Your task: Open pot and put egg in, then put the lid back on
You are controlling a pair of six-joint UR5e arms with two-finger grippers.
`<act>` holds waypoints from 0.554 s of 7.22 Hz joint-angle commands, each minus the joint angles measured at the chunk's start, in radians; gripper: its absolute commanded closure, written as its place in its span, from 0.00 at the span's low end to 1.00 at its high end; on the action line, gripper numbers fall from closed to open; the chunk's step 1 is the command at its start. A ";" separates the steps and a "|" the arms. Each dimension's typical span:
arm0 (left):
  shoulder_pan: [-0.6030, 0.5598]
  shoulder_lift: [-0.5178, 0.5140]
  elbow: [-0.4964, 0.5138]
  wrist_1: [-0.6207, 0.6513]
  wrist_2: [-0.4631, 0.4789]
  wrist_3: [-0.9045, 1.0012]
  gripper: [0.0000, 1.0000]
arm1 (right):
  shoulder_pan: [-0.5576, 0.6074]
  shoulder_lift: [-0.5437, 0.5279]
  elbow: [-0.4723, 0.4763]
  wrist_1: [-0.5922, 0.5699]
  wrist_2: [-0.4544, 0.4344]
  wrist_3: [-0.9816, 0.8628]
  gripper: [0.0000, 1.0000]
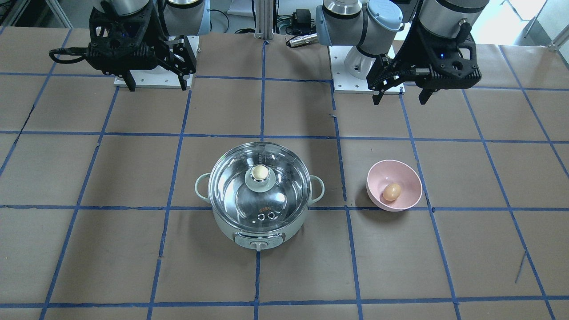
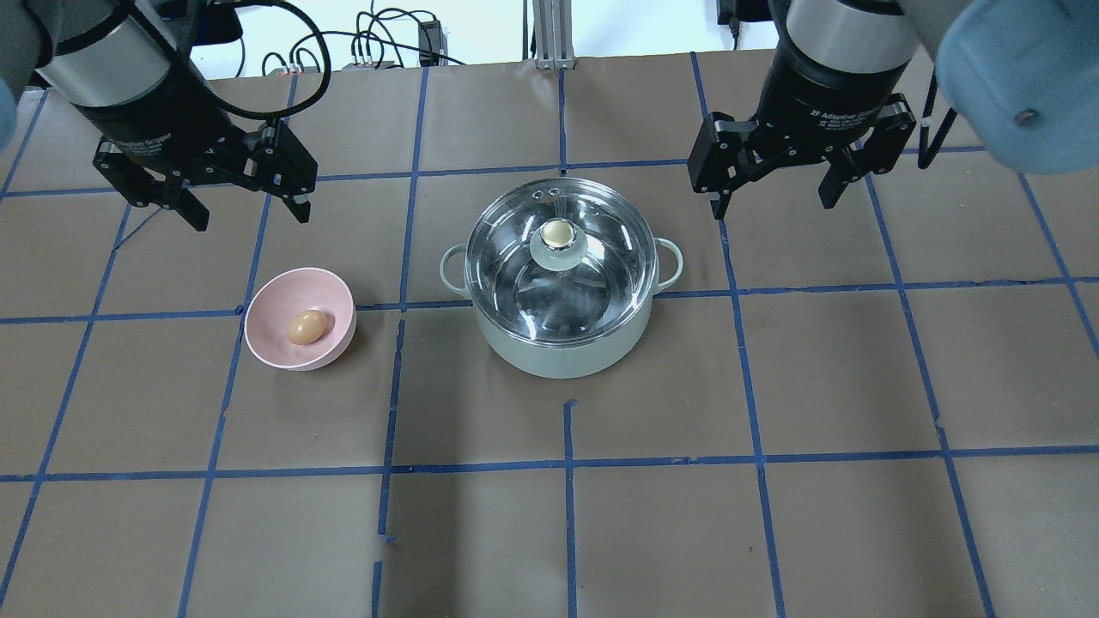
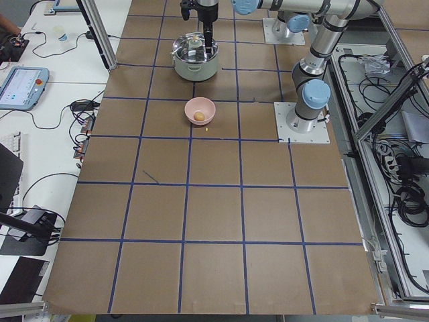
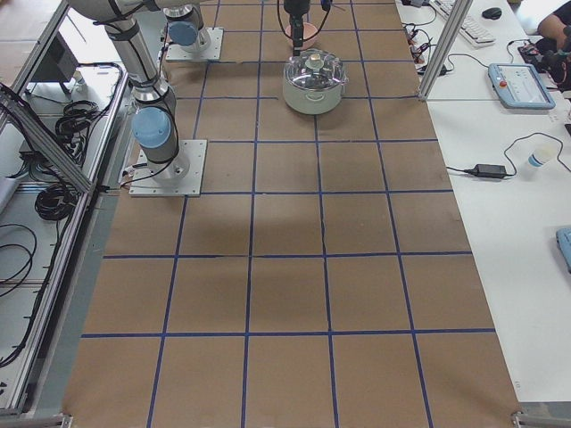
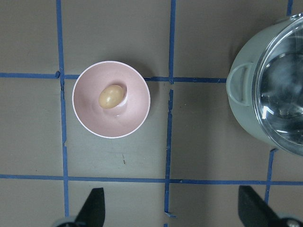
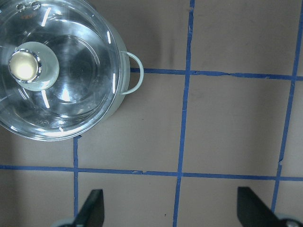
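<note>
Mint pot point(image 2: 562, 356), glass lid point(image 2: 601, 270) on, tan egg point(image 2: 306, 327) in pink bowl point(image 2: 263, 302), left pincer point(image 2: 251, 217) and right pincer point(image 2: 773, 206) agape

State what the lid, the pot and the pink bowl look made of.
The lid: clear glass, seemingly; the pot's inside shows through it. The pot: smooth pale-green outside, plastic or enamelled metal, unclear; mirror-bright metal inside. The pink bowl: matte, no glare, likely plastic.

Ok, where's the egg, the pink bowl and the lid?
egg point(image 2: 306, 327), overhead view, middle of its shell.
pink bowl point(image 2: 276, 296), overhead view, bare inner wall.
lid point(image 2: 558, 233), overhead view, its ball knob.
</note>
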 commanded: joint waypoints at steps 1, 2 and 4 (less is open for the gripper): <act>-0.001 0.001 0.001 0.000 -0.002 0.000 0.00 | 0.000 0.000 0.005 -0.001 0.008 0.000 0.00; -0.002 0.001 0.000 0.000 0.000 0.000 0.00 | 0.000 0.000 0.011 -0.001 0.009 0.002 0.00; -0.004 0.006 -0.006 -0.008 0.007 0.003 0.00 | 0.006 0.011 0.012 -0.007 0.008 -0.002 0.00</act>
